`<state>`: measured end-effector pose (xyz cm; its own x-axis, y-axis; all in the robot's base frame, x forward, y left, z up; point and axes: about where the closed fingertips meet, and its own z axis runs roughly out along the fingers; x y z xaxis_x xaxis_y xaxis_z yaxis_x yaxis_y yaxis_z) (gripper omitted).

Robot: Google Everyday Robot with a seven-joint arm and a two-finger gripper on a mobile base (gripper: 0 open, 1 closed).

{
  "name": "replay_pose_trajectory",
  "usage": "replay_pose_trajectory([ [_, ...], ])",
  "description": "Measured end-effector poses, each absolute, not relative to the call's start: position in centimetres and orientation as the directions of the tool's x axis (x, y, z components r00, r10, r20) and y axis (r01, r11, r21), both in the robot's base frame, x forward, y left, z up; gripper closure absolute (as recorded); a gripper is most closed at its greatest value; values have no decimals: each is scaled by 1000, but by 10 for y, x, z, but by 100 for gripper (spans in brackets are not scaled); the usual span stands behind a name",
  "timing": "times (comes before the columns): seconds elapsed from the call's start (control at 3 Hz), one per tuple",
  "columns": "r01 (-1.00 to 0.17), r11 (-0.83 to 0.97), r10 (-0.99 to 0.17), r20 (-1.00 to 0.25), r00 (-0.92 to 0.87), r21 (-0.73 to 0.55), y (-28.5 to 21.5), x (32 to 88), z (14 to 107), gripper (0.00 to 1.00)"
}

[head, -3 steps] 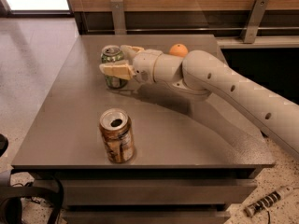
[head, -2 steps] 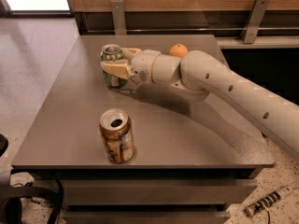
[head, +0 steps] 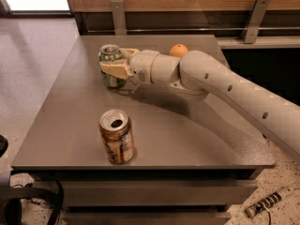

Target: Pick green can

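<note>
Jaws clamped on the green can [head: 112,80]: one finger [head: 112,69] lies across its near side and the other sits behind, so the gripper [head: 112,61] holds it at mid-height from the right. The can stands at the table's [head: 61,125] far left, upright, long axis vertical, top up. The brown can [head: 117,136] stands well apart, nearer the front. The orange [head: 178,50] sits behind the arm [head: 225,86]. The sideways reach likely keeps the arm clear of both.

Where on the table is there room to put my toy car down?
The table has bare room left of the brown can, up to the left edge, and in the front right corner beside it. It is crowded at the back, where the gripper is at the green can, with the arm and the orange behind.
</note>
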<state>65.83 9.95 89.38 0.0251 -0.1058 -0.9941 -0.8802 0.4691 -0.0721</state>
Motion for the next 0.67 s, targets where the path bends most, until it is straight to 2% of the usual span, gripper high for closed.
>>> replay_pose_trajectory([
  [0.67, -884, 452, -95, -992, 82, -117, 85, 654, 939, 100],
])
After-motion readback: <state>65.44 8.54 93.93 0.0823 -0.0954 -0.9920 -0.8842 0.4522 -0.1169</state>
